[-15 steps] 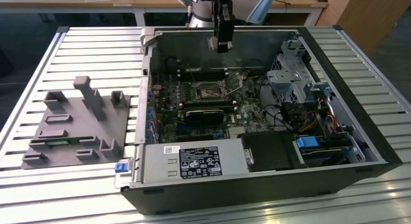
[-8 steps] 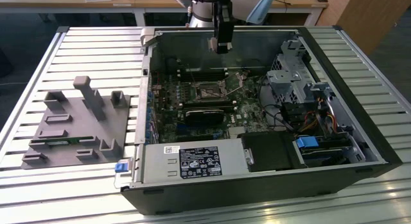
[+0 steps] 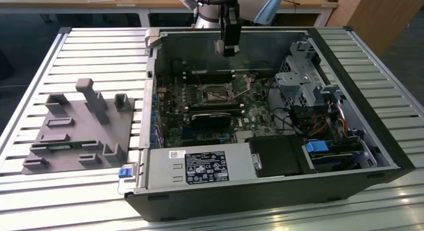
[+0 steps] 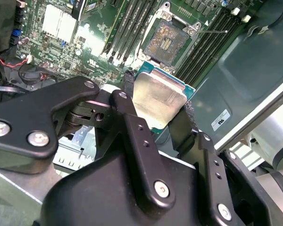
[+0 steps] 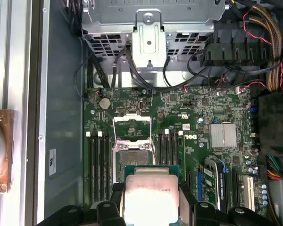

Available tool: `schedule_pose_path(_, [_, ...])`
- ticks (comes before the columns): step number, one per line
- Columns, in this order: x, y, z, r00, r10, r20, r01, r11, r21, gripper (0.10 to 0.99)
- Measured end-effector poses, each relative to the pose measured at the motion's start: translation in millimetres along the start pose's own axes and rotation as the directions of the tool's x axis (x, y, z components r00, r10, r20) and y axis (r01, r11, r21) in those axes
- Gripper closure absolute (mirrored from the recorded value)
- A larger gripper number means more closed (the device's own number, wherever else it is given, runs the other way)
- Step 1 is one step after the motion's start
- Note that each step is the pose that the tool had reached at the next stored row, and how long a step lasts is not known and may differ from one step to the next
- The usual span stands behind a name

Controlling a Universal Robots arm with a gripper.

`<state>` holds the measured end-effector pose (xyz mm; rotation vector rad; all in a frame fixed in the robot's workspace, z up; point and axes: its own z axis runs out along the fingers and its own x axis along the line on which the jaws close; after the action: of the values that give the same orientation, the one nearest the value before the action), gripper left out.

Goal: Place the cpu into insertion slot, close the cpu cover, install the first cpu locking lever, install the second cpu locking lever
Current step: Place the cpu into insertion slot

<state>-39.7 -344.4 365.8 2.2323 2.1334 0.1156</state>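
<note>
My gripper hangs above the open computer case, shut on the cpu, a flat square chip with a silver-grey top and green edge. In both wrist views the black fingers clamp two opposite sides of the cpu. The insertion slot lies uncovered on the green motherboard, a little way below and beyond the chip, and shows a dark gold-speckled centre. The cpu cover is flipped open on the right side of the socket in the exterior view. In the exterior view the slot sits mid-board, below the gripper.
Long black memory slots flank the socket on both sides. A silver heat sink and a drive cage with cables stand nearby. A power supply fills the case front. A grey fixture plate lies at the exterior view's left.
</note>
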Motion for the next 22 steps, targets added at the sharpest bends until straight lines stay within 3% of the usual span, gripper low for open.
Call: schedule_pose_path(22, [-0.1,-0.7,7.4,1.0,0.0,0.0002,0.0,1.0,0.004,0.545])
